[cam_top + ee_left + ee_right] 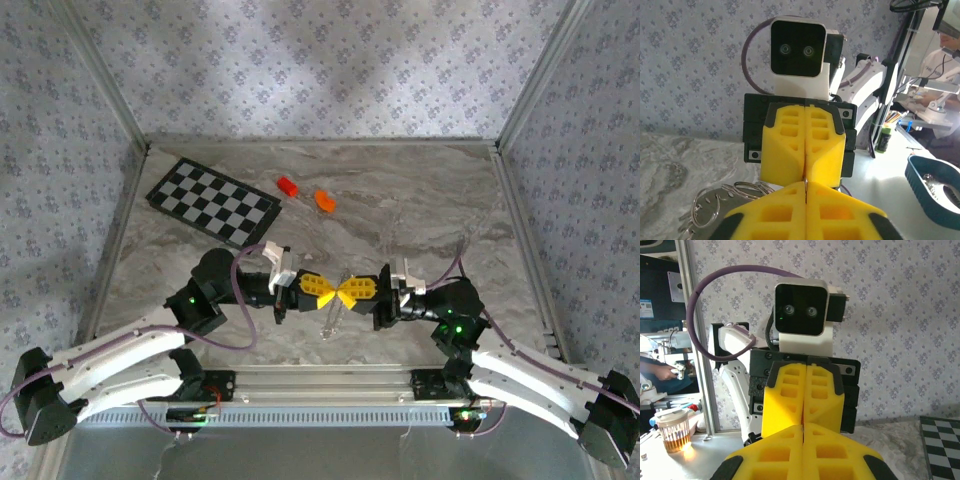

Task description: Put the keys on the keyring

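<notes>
My two yellow-fingered grippers meet tip to tip above the near middle of the table. In the top view the left gripper (337, 292) and the right gripper (353, 291) touch. Both are shut. The keyring (328, 320), a thin silvery loop, hangs just below the meeting point. In the left wrist view its loops (735, 192) dangle low on the left. A thin wire of it runs out of the right gripper (805, 176) into my shut left gripper (805, 184). The right wrist view has the right gripper (803, 427) shut against the left gripper (803, 419). The keys are hidden.
A checkered board (213, 203) lies at the far left of the marble table (420, 210). A red toy brick (287, 185) and an orange block (324, 200) lie behind the grippers. Patterned walls close off three sides.
</notes>
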You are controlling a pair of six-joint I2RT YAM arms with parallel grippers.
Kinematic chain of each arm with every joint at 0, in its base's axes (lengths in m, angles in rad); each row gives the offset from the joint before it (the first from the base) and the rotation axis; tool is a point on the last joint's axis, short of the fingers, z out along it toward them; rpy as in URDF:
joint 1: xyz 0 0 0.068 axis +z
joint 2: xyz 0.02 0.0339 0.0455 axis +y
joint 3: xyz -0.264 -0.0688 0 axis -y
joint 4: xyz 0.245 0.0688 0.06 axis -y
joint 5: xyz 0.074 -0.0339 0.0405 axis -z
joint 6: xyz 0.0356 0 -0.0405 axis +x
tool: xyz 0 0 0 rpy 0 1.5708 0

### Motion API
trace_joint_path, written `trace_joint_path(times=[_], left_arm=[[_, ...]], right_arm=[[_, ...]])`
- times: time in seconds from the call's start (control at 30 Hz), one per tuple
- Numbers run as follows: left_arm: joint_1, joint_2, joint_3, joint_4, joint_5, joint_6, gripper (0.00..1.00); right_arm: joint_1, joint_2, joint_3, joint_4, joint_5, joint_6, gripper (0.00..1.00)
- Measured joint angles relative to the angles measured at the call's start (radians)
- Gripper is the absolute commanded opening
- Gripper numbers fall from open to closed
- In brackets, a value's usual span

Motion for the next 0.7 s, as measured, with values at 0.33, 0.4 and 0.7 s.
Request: trace_joint_path(times=[0.33,0.4,0.7], left_arm=[[-0.001,-0.007,0.0,-0.017,-0.005,0.026,0.0],[-0.002,-0.008,0.0,-0.022,-0.006,0.032,0.0],[-0.002,-0.015,0.02,-0.17,-0.012,0.128,0.0]], right_arm=[[0.001,0.0,0.0,0.0,0.0,-0.001,0.0],[0.001,0.0,0.0,-0.003,0.0,-0.001,0.0],[0.006,-0.098,0.068,-0.269,0.027,-0.096,0.44]])
